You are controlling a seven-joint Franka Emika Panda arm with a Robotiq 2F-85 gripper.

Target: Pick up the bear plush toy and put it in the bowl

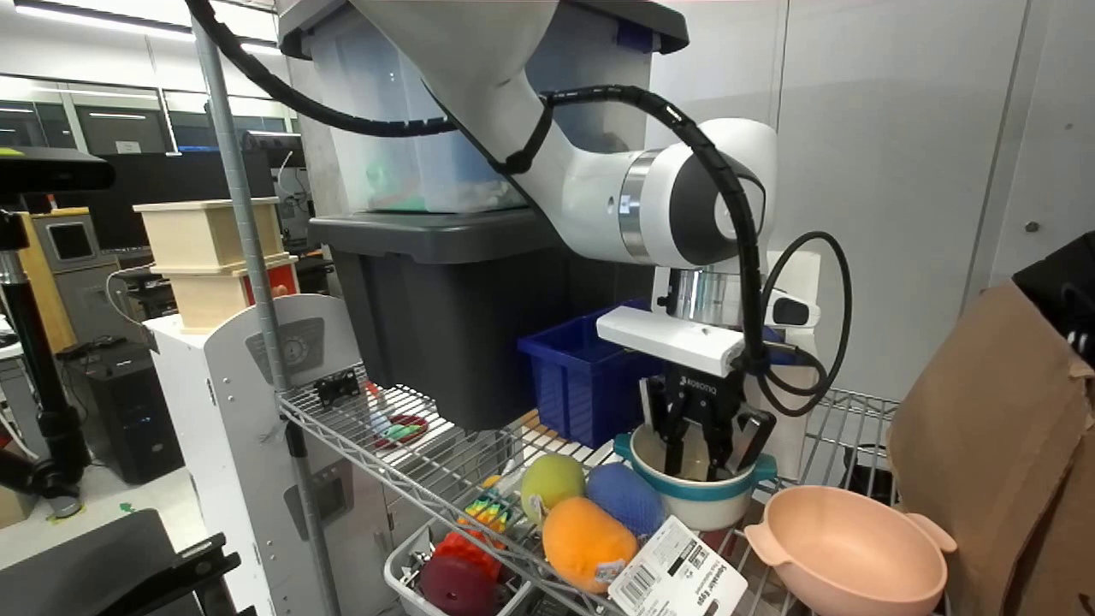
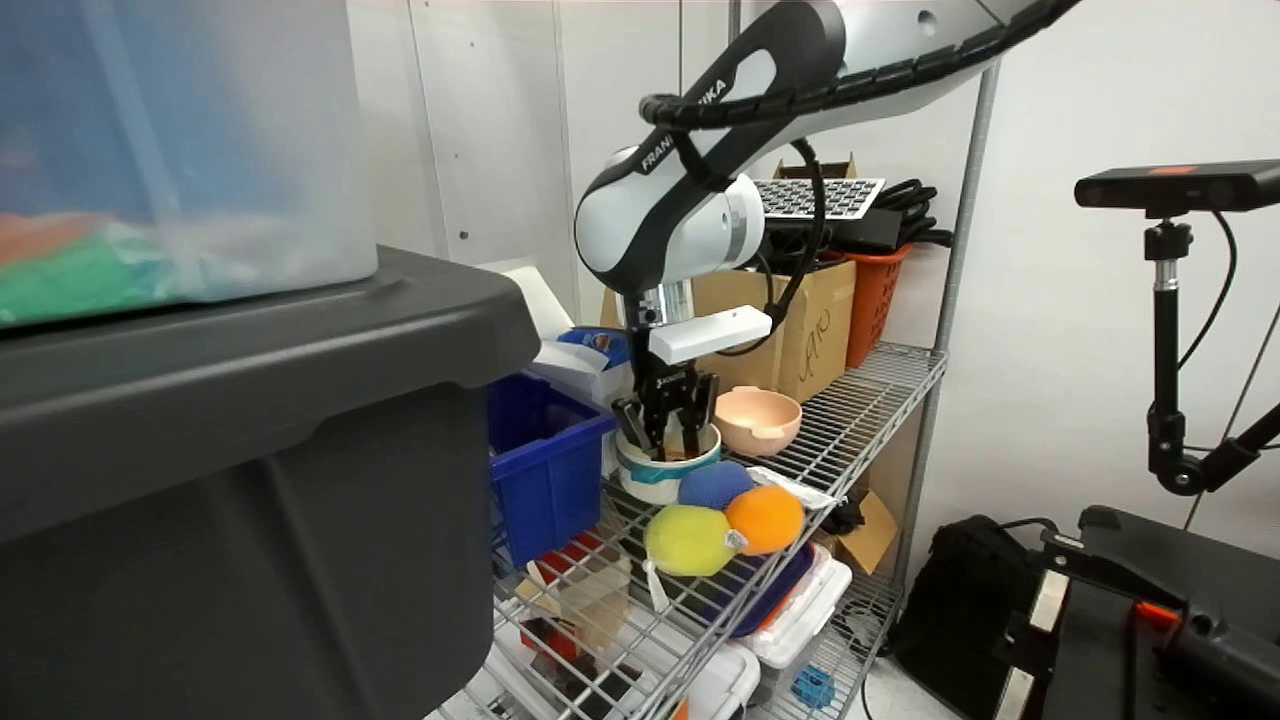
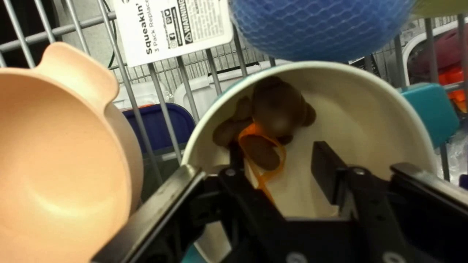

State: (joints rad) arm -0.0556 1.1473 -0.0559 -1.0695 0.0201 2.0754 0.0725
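Bear plush toy (image 3: 279,106): lying in the white bowl (image 3: 384,106), against its wall.
My gripper (image 3: 280,160): down in that bowl, jaws apart, one near the toy; I cannot tell whether they touch.
Step in hand: closing the jaws to grasp, I judge.
Next move: I should get the toy's body between the jaws, squeeze gently, then lift it straight out.
Pink bowl (image 3: 62,146): just beside the white one, my place to release.

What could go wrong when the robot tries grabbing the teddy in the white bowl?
The open gripper isn't centred on the bear, so it might miss or slip off. The orange loop shows close by one finger and might snag. The gripper reaches inside the white bowl, so lifting might bump or tip that.
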